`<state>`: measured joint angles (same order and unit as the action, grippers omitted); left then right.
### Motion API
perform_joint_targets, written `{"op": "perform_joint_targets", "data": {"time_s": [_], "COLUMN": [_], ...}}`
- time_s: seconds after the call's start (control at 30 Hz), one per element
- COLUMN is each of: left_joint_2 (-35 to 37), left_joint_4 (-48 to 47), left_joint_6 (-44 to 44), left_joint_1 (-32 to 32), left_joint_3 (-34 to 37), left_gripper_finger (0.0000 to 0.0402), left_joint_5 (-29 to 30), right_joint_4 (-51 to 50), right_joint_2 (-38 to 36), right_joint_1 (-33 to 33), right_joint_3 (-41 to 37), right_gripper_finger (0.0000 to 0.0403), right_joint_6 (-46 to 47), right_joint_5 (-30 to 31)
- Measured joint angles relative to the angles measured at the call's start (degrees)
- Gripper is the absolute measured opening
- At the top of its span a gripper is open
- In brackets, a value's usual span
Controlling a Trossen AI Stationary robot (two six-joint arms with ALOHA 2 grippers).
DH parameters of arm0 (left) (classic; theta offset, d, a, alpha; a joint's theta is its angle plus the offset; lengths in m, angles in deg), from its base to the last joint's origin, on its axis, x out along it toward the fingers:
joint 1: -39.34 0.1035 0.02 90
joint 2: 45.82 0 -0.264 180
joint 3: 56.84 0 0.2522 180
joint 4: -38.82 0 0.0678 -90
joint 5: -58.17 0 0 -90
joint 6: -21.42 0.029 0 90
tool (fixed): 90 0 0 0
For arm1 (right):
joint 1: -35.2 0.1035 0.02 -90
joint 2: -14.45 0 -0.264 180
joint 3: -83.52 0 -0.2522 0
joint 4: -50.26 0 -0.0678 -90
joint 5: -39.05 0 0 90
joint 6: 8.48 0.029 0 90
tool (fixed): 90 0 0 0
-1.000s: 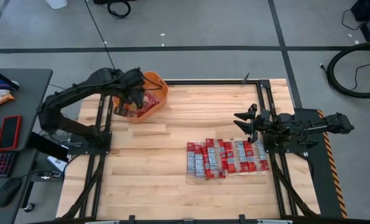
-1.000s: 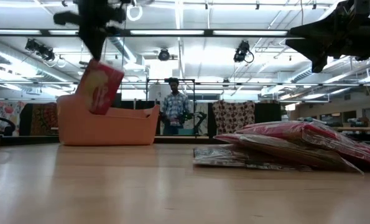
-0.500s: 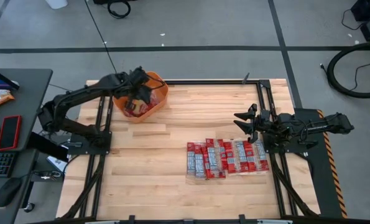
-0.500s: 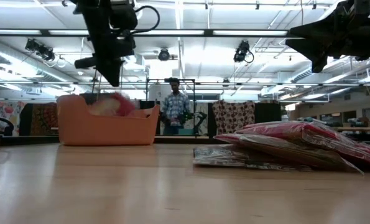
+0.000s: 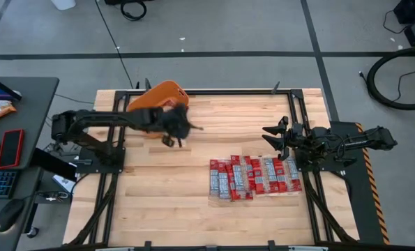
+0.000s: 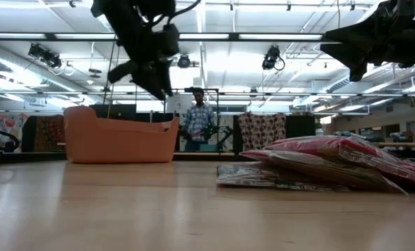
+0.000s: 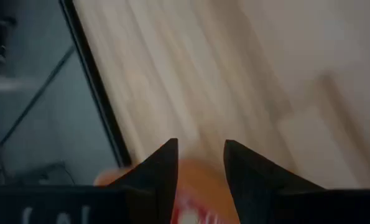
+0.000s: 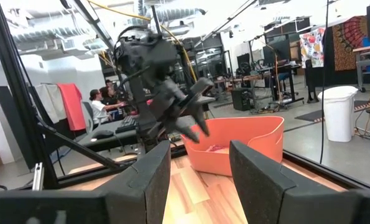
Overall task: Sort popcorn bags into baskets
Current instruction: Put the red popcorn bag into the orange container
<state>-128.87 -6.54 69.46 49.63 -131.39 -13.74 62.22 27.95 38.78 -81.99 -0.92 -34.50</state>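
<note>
The orange basket stands at the table's far left, partly under my left arm; in the low view the basket rests on its base. A red popcorn bag lies inside it. My left gripper hangs open and empty just past the basket's near right corner, above bare wood. Several popcorn bags lie flat in an overlapping row at the near right. My right gripper waits open just beyond that row's far side, above the table.
Black frame rails run along the table's left, right and far sides. A side desk at the left holds a red slab and a keyboard. A person stands in the room behind. Bare wood lies between basket and row.
My left gripper has let go of a popcorn bag that hung tilted over the basket; the bag has fallen into the basket. The gripper has then swung away from the basket toward the table's right and near edge, and its arm now stretches low across the basket.
</note>
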Motion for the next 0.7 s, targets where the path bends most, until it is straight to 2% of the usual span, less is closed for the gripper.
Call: {"op": "perform_joint_targets", "data": {"time_s": [0.13,0.27,0.37,0.7], "left_joint_2": [-6.29,-11.54,-15.29,-22.79], "left_joint_4": [5.24,12.14,15.6,25.12], "left_joint_6": [-2.48,-5.18,-6.57,-5.97], "left_joint_1": [-6.8,-11.19,-13.01,-17.89], "left_joint_3": [0.3,-1.13,-3.13,-5.1], "left_gripper_finger": [0.0126,0.012,0.0119,0.0118], "left_joint_5": [1.72,-0.35,-2.98,-2.49], "right_joint_4": [0.04,0.08,0.07,0.37], "right_joint_2": [0.0,0.0,0.0,0.0], "right_joint_1": [0.0,0.0,0.0,0.0], "right_joint_3": [0.0,0.0,0.0,0.0], "right_gripper_finger": [0.017,0.017,0.017,0.017], "right_joint_6": [0.0,0.0,0.0,0.0], "right_joint_5": [0.02,0.02,0.02,0.0]}}
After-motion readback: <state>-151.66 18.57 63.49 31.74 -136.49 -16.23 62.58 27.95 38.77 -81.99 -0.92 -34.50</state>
